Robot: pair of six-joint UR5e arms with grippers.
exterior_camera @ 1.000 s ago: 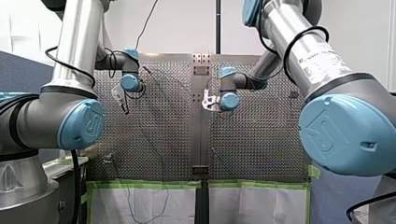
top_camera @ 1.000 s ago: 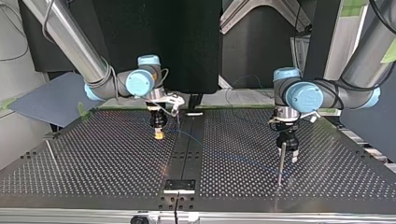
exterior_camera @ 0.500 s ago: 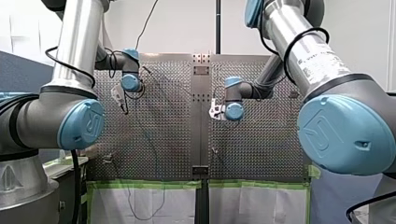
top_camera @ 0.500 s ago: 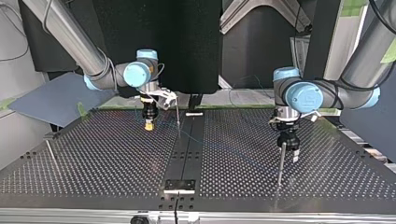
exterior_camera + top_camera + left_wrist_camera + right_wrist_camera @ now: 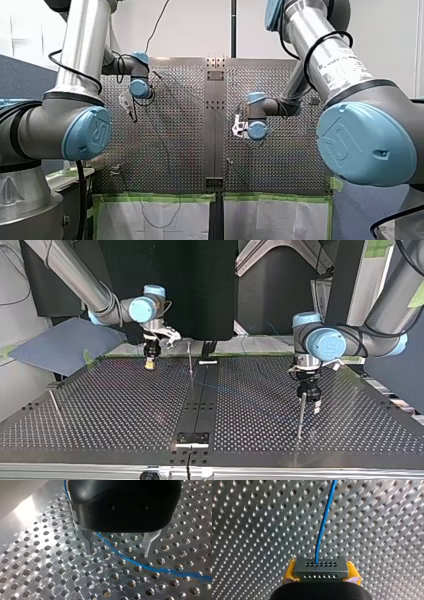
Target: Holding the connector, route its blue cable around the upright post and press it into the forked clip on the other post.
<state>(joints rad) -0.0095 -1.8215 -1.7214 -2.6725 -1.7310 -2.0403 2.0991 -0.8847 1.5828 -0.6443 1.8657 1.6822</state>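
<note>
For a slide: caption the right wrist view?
My right gripper holds the grey connector between yellow pads; its blue cable runs ahead over the perforated table.

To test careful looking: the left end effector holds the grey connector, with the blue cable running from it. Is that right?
No. The right end effector holds the grey connector, as the right wrist view shows; the blue cable does run from it.

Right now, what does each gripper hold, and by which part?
My right gripper holds the connector by its two short ends, between yellow pads. My left gripper is open over the cable and holds nothing.
</note>
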